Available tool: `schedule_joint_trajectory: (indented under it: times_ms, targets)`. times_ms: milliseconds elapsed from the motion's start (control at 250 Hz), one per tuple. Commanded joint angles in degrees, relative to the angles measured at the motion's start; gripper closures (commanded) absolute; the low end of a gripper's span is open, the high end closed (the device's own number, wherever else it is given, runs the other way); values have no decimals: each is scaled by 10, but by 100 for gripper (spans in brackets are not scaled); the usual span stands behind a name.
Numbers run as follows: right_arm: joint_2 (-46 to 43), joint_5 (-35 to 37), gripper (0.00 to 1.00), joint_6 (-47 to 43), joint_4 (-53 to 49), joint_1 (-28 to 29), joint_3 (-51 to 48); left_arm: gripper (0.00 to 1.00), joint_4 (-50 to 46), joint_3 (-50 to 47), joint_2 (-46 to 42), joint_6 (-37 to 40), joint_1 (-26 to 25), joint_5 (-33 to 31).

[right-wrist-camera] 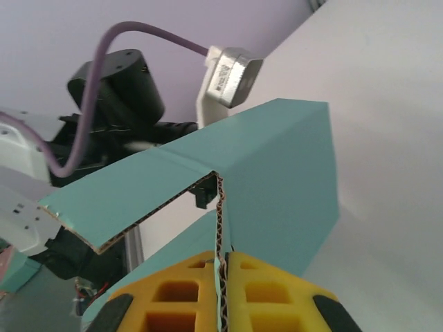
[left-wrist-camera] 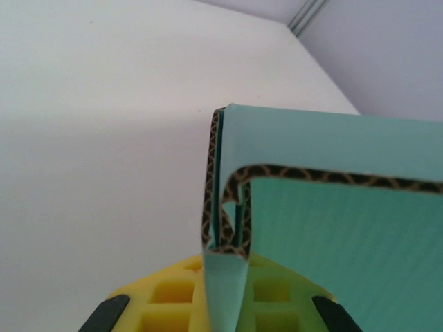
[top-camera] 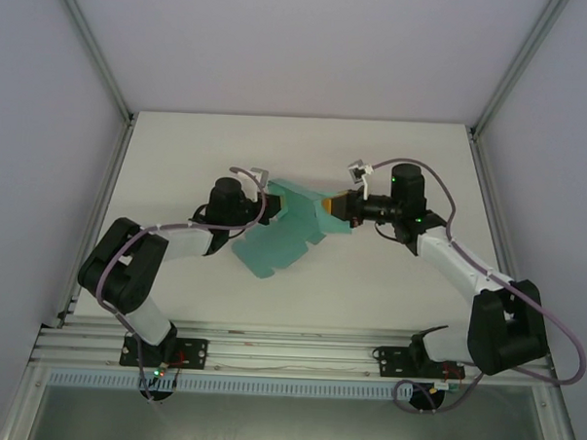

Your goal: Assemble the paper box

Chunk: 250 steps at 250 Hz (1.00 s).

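Tabletop (top-camera: pixel 368 301) was white and matte. A left aluminium upright (top-camera: pixel 94 46) and a right aluminium upright (top-camera: pixel 515 64) rose from its rear corners. A pale back panel (top-camera: pixel 301 45) stood behind its far edge. A slotted aluminium rail (top-camera: pixel 288 351) ran along its near edge.

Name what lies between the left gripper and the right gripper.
The paper box spans the gap, pinched by the left gripper and the right gripper; the top view shows it.

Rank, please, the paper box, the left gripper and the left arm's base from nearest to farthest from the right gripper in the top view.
1. The paper box, held in the right gripper, mid-table.
2. The left gripper, gripping the box's opposite, left side.
3. The left arm's base, at the near-left table edge.
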Motion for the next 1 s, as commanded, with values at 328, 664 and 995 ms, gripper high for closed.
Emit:
schedule_joint_trajectory:
  times_ms: [328, 664, 995]
  targets:
    - [-120, 348, 27, -43, -168, 1, 18, 100, -76, 37, -3, 0, 1, -83]
    - [-111, 312, 0, -42, -128, 10, 50, 100, -120, 45, -1, 6, -3, -118]
    - [19, 354, 0, -74, -167, 52, 112, 100, -125, 38, -19, 6, -10, -134]
